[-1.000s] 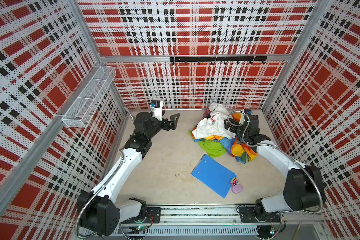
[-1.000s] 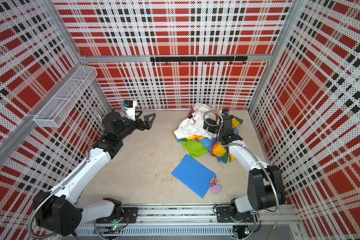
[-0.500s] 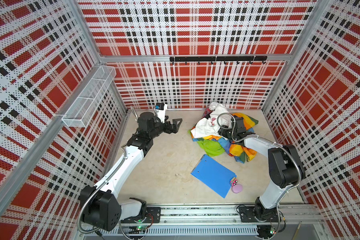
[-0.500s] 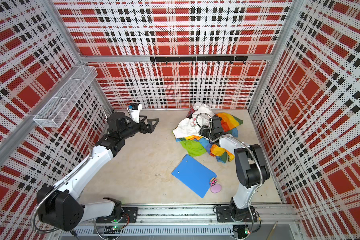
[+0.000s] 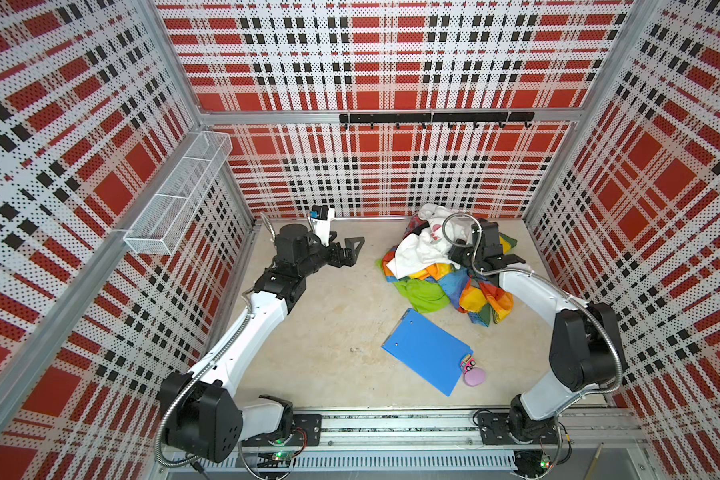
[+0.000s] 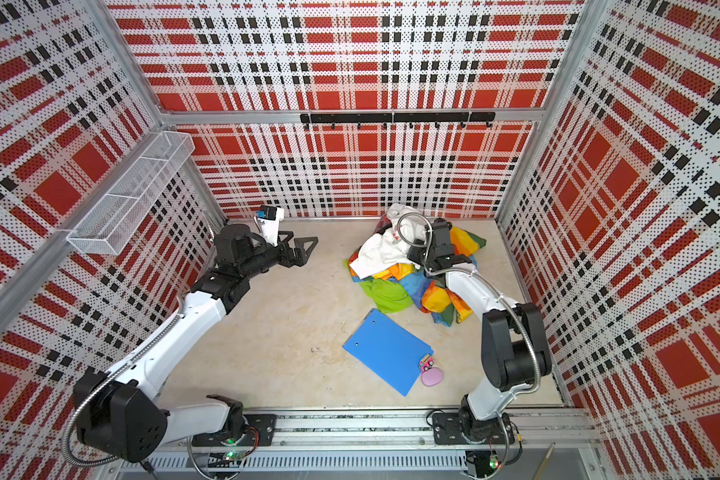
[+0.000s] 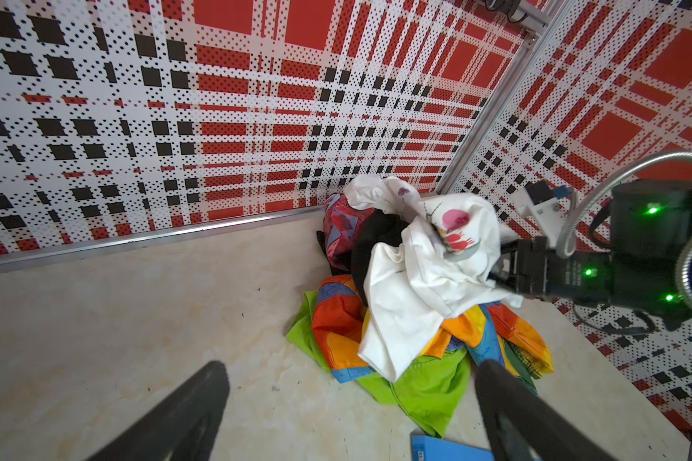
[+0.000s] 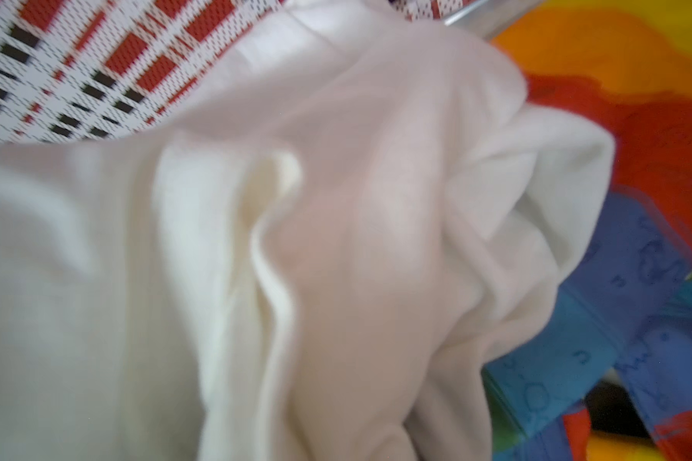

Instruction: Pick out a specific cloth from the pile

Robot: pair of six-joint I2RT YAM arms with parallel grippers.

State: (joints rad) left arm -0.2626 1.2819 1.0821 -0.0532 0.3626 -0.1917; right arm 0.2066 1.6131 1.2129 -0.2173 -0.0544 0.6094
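My left tool [image 5: 352,250] hangs over the bare left part of the pale beige desk [image 5: 329,332], well apart from the pile [image 5: 433,274] of soft fabrics, and its two black fingers [image 7: 184,415] are spread wide with nothing between them. The pile sits toward the right rear of the desk, close to the red, white and black plaid back wall [image 5: 391,174]. The large black fabric garment [image 7: 378,235] with a red, blue and pink printed patch lies at the back of that pile on the wall side. It is partly covered by the crumpled white shirt [image 5: 418,249] with small red marks and touches the rainbow patchwork cloth [image 5: 481,295] in front of it. A bright green cloth [image 5: 422,293] pokes out at the pile's near edge. My right tool [image 7: 502,267] reaches into the pile from the right and meets the white shirt. In its own wrist view, blurred white fabric fills almost everything, with the rainbow cloth along one edge. Its fingertips are buried in the folds, so I cannot tell whether they are pressed together or pinching the shirt. It is not on the black garment. A flat blue clipboard [image 5: 427,351] lies nearer the front, apart from the pile, with a small lilac rounded object [image 5: 474,377] just beside its corner.
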